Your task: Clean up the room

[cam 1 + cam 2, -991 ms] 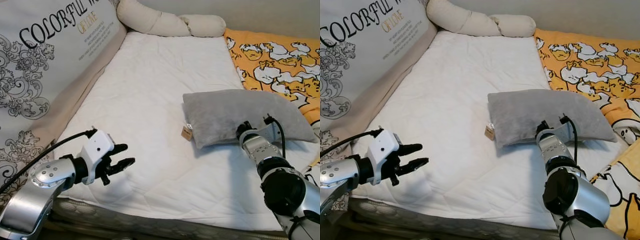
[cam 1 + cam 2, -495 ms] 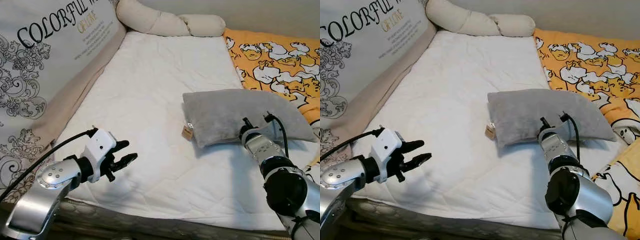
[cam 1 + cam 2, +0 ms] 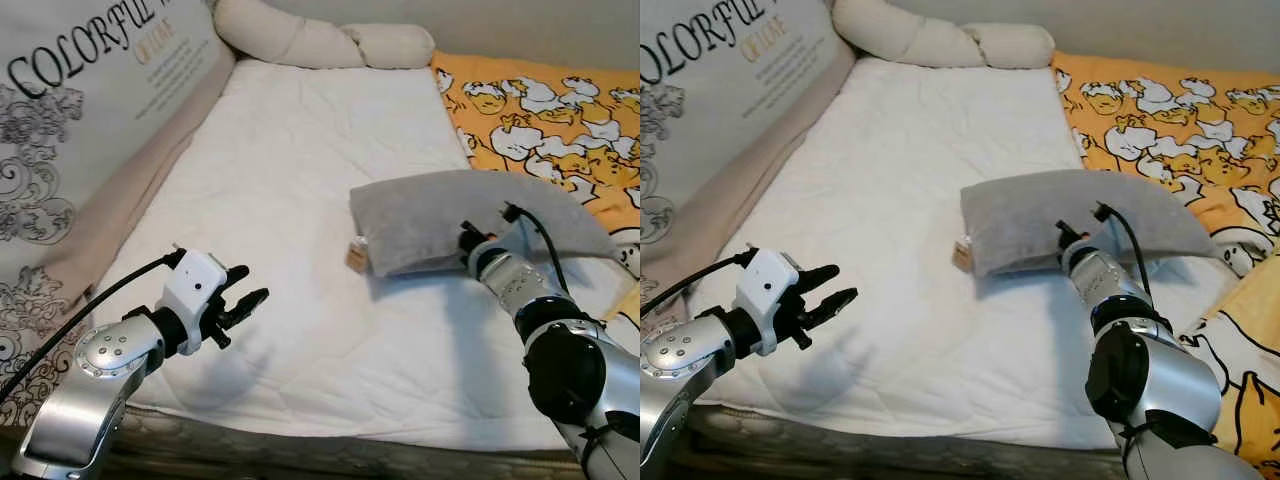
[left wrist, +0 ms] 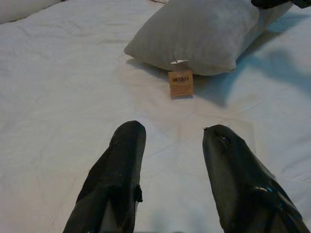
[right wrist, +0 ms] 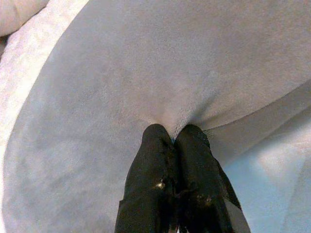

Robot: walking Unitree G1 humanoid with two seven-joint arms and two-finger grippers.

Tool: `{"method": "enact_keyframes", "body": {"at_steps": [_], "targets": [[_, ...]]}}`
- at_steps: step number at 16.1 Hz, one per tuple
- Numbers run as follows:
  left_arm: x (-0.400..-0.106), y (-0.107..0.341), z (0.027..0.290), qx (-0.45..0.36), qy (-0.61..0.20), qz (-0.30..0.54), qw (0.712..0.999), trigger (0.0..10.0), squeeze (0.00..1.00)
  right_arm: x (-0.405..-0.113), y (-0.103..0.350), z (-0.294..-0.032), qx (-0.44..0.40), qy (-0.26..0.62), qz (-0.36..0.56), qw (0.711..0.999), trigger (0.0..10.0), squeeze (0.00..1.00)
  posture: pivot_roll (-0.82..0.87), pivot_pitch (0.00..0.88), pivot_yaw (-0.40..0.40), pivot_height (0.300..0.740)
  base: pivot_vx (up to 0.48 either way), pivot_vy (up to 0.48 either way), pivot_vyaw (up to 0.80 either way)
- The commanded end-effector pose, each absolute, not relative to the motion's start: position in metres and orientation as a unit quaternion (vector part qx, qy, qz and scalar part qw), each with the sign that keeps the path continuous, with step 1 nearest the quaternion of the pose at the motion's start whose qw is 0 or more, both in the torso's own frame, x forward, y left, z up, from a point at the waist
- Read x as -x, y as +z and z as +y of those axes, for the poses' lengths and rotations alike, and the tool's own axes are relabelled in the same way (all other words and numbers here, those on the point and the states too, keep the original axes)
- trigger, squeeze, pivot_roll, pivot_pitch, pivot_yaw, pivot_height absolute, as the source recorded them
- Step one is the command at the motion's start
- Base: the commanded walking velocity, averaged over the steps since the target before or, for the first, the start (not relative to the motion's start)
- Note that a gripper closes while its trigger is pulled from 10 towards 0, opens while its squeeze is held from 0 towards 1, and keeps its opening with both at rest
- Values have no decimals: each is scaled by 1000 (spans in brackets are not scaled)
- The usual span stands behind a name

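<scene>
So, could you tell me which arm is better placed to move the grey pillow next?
The right. The right gripper is shut on the grey pillow, pinching a fold of its near edge. The left gripper hovers open over the white mattress, well short of the pillow.

To my left, the large cushion (image 3: 70, 120) against the bed's side bears black capital lettering reading "COLORFUL", followed by a word cut off at the frame edge. Below it, smaller gold lettering reads "OF LOVE". Under that are several lines of small dark print, too small to read. The brown tag (image 4: 181, 83) hanging at the grey pillow (image 3: 450, 215) carries a barcode; its digits are too small to read.
</scene>
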State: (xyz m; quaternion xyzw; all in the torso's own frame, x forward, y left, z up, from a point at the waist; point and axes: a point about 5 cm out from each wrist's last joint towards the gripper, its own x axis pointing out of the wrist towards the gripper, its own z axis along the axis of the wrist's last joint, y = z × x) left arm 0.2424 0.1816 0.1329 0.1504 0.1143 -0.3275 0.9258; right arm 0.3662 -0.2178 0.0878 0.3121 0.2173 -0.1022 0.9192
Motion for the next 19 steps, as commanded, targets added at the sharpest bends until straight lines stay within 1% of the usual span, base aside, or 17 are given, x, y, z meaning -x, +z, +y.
{"method": "enact_keyframes", "body": {"at_steps": [1, 2, 4, 6, 7, 9, 11, 14, 15, 16, 17, 19], "targets": [[-245, 135, 182, -155, -320, 107, 929, 10000, 0, -377, 104, -209, -306, -67, 203, 928, 0, 0, 123, 0, -58, 740, 0, 0, 0], [-248, 136, 182, -156, -313, 101, 931, 10000, 0, -386, 120, -197, -308, -7, 188, 933, 0, 0, 121, 0, -57, 740, 0, 0, 0], [-251, 137, 183, -157, -308, 97, 933, 10000, 0, -392, 136, -185, -294, 65, 179, 937, 0, 0, 116, 0, -51, 740, 0, 0, 0], [-253, 138, 184, -159, -306, 95, 934, 10000, 0, -393, 141, -179, -284, 102, 178, 937, 0, 0, 115, 0, -49, 740, 0, 0, 0], [-255, 138, 186, -163, -300, 93, 935, 10000, 0, -394, 146, -170, -277, 145, 176, 934, 0, 0, 116, 0, -49, 740, 0, 0, 0], [-260, 142, 193, -169, -274, 86, 943, 10000, 0, -396, 161, -149, -264, 242, 168, 919, 0, 0, 121, 0, -53, 740, 0, 0, 0], [-260, 142, 199, -176, -258, 86, 946, 10000, 0, -396, 171, -139, -264, 291, 158, 906, 0, 0, 128, 0, -60, 740, 0, 0, 0], [-262, 142, 210, -183, -217, 86, 955, 10000, 0, -392, 192, -125, -277, 386, 119, 872, 0, 0, 135, 0, -67, 740, 0, 0, 0], [-263, 142, 213, -186, -209, 87, 956, 10000, 0, -390, 198, -123, -278, 409, 106, 863, 0, 0, 136, 0, -67, 740, 0, 0, 0], [-263, 141, 218, -192, -193, 93, 958, 10000, 0, -379, 210, -120, -272, 469, 81, 836, 0, 0, 133, 0, -65, 740, 0, 0, 0], [-262, 141, 220, -192, -190, 93, 958, 10000, 0, -374, 209, -122, -256, 488, 78, 831, 0, 0, 129, 0, -63, 740, 0, 0, 0], [-263, 139, 226, -196, -169, 98, 961, 10000, 0, -364, 198, -137, -241, 499, 78, 829, 0, 0, 128, 0, -60, 740, 0, 0, 0]]}}
